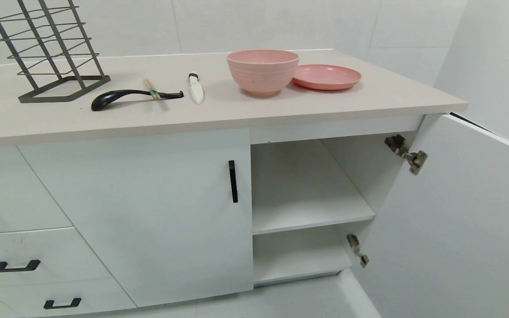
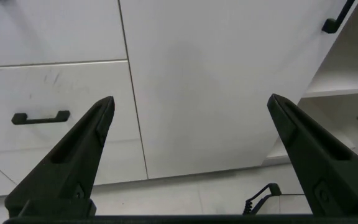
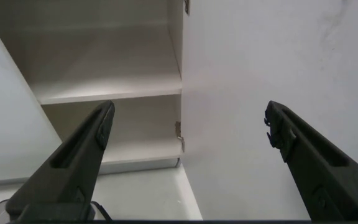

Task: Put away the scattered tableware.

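— Judging the stage first: where does the job stand?

— At the very start, I'd say. The white cabinet (image 1: pixel 157 212) has its right-hand door (image 1: pixel 457 221) swung wide, and the upper shelf (image 1: pixel 303 194) inside is bare. All the tableware sits on the pale bench (image 1: pixel 369 99) above.

— And the arms?

— Both are low, in front of the cabinet. The left tool (image 2: pixel 191 102) faces the closed front panel and the right tool (image 3: pixel 189 107) faces the open compartment. Each has its fingers spread wide and grips nothing.

— What's waiting up top?

— A round pink bowl (image 1: pixel 262 70) with ribbed sides, and a shallow pink plate (image 1: pixel 327 76) just beside it, apparently touching. Well to the left lies a curved black ladle (image 1: pixel 122 96). A small white utensil (image 1: pixel 196 88) with a dark end is next to its handle, and a pair of pale chopsticks (image 1: pixel 152 89) lies across that handle.

— So the next move?

— Probably raise an arm to bench height and take one piece, likely the bowl or plate nearest the open side. A rim grip would need care before lowering it onto the shelf.
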Tool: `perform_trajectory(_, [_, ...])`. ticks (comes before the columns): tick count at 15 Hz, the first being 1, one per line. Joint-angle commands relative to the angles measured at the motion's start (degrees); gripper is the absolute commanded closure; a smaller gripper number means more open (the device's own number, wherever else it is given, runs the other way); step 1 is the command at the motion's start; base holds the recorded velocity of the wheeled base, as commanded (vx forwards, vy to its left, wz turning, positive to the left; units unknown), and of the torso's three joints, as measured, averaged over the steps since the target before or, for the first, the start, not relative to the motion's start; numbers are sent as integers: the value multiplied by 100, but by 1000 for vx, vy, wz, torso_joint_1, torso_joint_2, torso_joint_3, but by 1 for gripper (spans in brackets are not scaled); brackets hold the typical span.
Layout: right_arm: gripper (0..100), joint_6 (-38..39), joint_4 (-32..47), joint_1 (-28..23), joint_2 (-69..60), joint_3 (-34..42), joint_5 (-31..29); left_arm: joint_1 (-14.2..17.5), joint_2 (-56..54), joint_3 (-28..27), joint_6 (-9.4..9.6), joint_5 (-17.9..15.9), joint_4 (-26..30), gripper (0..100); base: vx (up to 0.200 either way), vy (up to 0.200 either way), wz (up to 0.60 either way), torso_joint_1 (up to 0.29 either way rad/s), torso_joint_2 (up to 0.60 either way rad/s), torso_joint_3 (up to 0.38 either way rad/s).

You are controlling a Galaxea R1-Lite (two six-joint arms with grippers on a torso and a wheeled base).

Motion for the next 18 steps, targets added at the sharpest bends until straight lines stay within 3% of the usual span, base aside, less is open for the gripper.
perform_trajectory(1, [0,-3,-10,1,-2,1,2,1,11,0,-19,22,0,0,0,0,0,0,0,0])
perform_trajectory(7, [0,-12,-1,1,-2,1,2,1,11,0,-54,40,0,0,200,0,0,1,0,2])
perform_trajectory(12, [0,-3,-10,1,-2,1,2,1,11,0,-168,119,-9,0,0,0,0,23,-37,-5])
perform_trajectory(18, [0,-3,-10,1,-2,10,-7,1,11,0,-160,119,-9,0,0,0,0,238,-237,-155])
